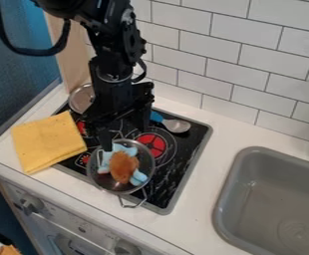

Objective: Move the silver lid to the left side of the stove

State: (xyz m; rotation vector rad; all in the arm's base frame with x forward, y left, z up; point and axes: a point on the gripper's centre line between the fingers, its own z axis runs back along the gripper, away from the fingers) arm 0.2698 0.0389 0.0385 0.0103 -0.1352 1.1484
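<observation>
The pincer (124, 138) is spread wide, with nothing held, by the far rim of the pot (104, 182), probably for clearance. The silver lid (82, 98) is set at the far left of the stove (173, 172), seemingly as the task intends; by the near left edge, a yellow cloth (47, 142) is laid.

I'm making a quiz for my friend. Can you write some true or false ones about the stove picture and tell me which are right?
1. The pot has a light blue thing and a brown thing in it. True.
2. The spoon is in the sink. False: it lies toward the back of the stove.
3. The folded yellow cloth is left of the pot. True.
4. The silver lid is at the stove's front right corner. False: it's at the back left, partly hidden by the robot arm.
</observation>
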